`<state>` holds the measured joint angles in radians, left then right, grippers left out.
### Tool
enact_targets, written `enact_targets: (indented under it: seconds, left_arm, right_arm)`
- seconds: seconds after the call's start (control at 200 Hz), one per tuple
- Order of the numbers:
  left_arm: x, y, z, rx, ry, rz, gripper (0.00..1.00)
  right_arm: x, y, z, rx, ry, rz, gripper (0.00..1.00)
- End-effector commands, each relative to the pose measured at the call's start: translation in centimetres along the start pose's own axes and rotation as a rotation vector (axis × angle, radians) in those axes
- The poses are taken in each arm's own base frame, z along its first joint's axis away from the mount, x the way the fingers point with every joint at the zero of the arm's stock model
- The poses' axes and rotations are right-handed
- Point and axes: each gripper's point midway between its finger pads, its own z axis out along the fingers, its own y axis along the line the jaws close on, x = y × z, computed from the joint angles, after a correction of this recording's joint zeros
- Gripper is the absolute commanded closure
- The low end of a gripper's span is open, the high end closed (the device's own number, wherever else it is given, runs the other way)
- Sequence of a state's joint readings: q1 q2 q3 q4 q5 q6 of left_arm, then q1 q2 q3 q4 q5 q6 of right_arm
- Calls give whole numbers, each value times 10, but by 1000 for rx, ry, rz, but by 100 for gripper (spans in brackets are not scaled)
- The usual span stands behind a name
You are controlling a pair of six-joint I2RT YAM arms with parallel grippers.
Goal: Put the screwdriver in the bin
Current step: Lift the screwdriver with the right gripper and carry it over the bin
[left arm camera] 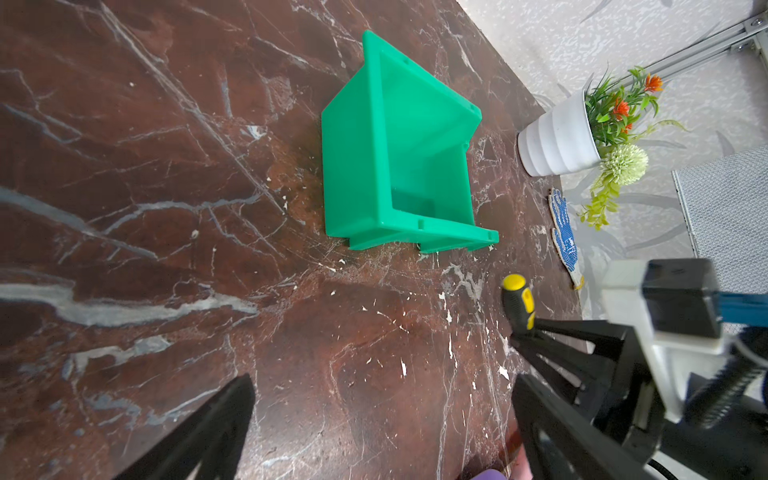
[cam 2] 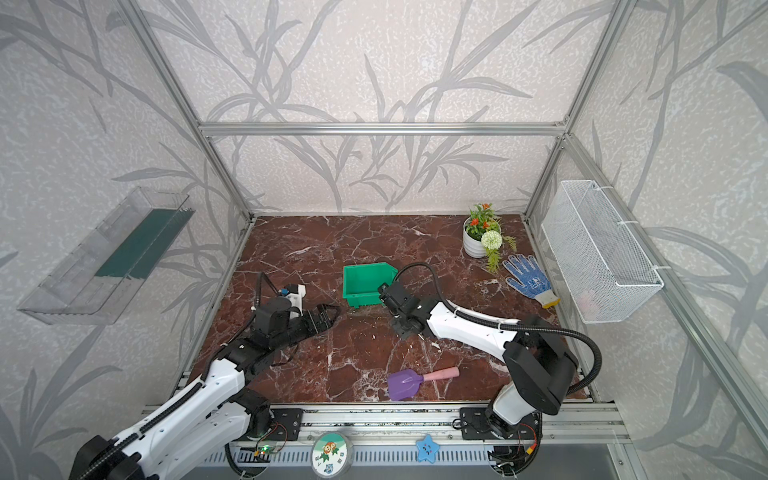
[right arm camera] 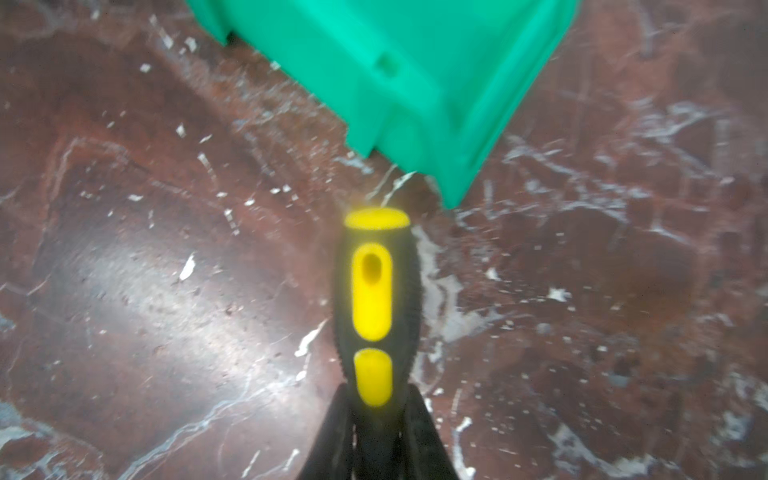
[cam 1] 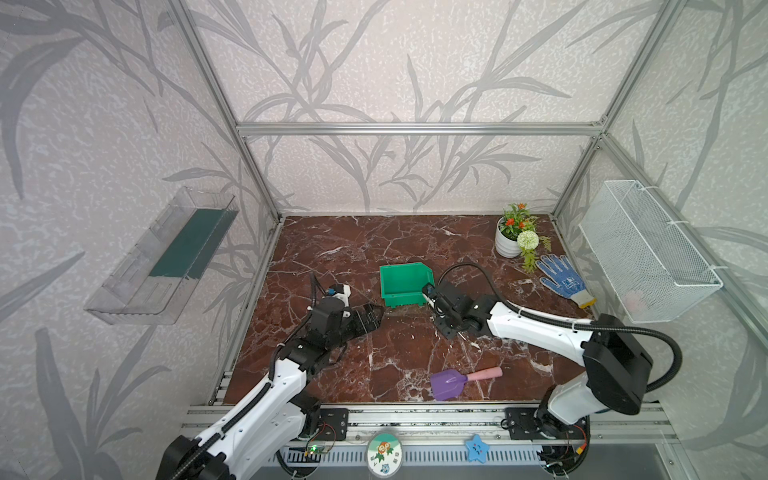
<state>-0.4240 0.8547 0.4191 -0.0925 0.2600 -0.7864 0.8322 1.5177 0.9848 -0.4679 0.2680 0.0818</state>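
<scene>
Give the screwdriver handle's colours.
Black with yellow inlays and end cap; the screwdriver shows clearest in the right wrist view.

High in front of the bin, looking down, in both top views. Close on its near wall from the right wrist only.

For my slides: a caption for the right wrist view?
Right gripper grips the screwdriver, its yellow butt end near a corner of the green bin.

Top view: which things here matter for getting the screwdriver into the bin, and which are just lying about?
Job: screwdriver, bin, right tool shut on the screwdriver.
Lying about: shovel, glove, flowerpot, wire basket, clear tray.
</scene>
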Motion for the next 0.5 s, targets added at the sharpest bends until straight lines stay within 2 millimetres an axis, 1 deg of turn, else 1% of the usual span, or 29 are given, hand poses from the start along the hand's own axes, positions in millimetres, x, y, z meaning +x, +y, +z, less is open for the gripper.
enact_targets:
  seconds: [0.0, 0.075, 0.255, 0.38, 0.495]
  left_arm:
    - [-5, -10, 1, -7, 9, 65, 1]
    - [-7, -18, 3, -2, 21, 90, 1]
    - [-12, -32, 0, 7, 42, 130, 1]
    - [-18, -39, -6, 2, 47, 167, 1]
    - [-22, -46, -11, 6, 52, 182, 1]
  right_arm:
    - [-28, -39, -21, 112, -106, 80, 91]
    - [-48, -53, -31, 122, -178, 82, 92]
    - [-95, -72, -49, 162, -320, -8, 91]
    - [-121, -83, -50, 186, -377, -67, 91]
    - [-144, -79, -44, 132, -405, -125, 91]
